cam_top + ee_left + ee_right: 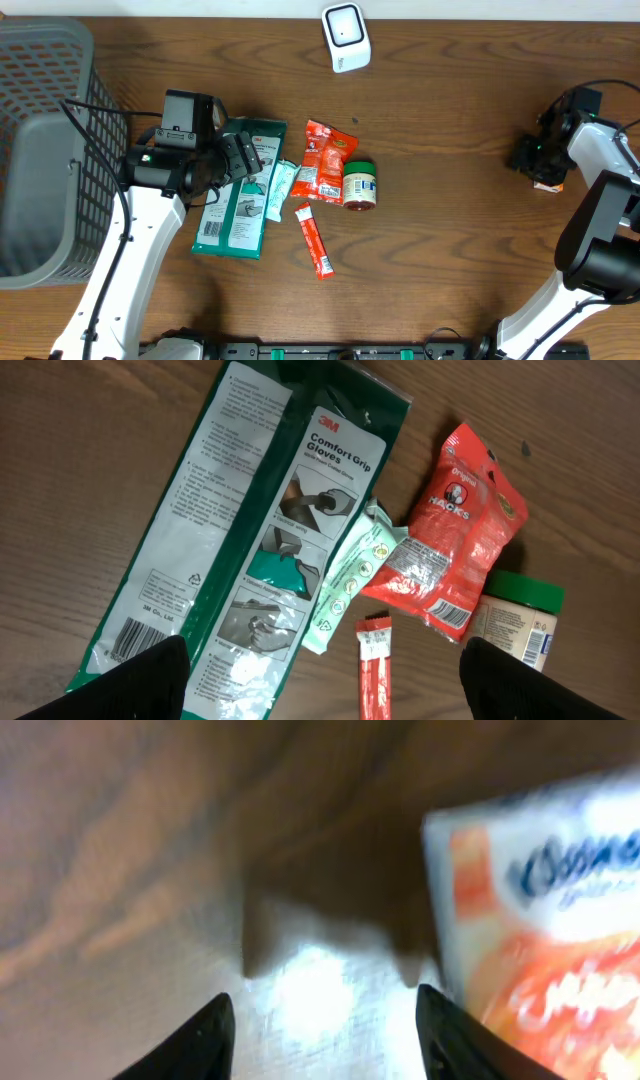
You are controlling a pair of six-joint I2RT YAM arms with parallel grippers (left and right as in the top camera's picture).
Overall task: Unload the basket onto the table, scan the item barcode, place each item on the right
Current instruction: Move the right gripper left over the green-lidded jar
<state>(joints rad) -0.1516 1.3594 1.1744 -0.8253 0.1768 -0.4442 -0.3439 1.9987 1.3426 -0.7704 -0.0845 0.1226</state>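
Item under left arm: flat green-and-white plastic pack of gloves [240,195] [250,510], lying on the brown wooden table [450,250], left of centre.
Long axis: in the overhead view, runs from far-right to near-left; the barcode [130,640] end points toward the near-left.
Face up: printed side with instructions and barcode.
Left gripper [225,165] [335,675]: over the glove pack, fingers spread wide, nothing between them.
Right gripper [535,160] [325,1030]: at the table's right side, fingers apart, bare wood between them, nothing held.
Item by right gripper: small white-and-orange packet [547,185] [540,920], just beside one finger; heading cannot be told, view blurred.
Scanner: one white box-shaped barcode scanner [346,38] at the far edge, well apart from both arms.
Central group, count: one glove pack; one pale green sachet [282,190] [350,580] overlapping its right edge; one red-orange sweet bag [325,160] [455,530]; one green-lidded jar [360,185] [520,615] on its side, touching the bag; one red stick sachet [316,240] [375,670].
Total items: six.
Container: one grey mesh plastic basket [40,150], far left.
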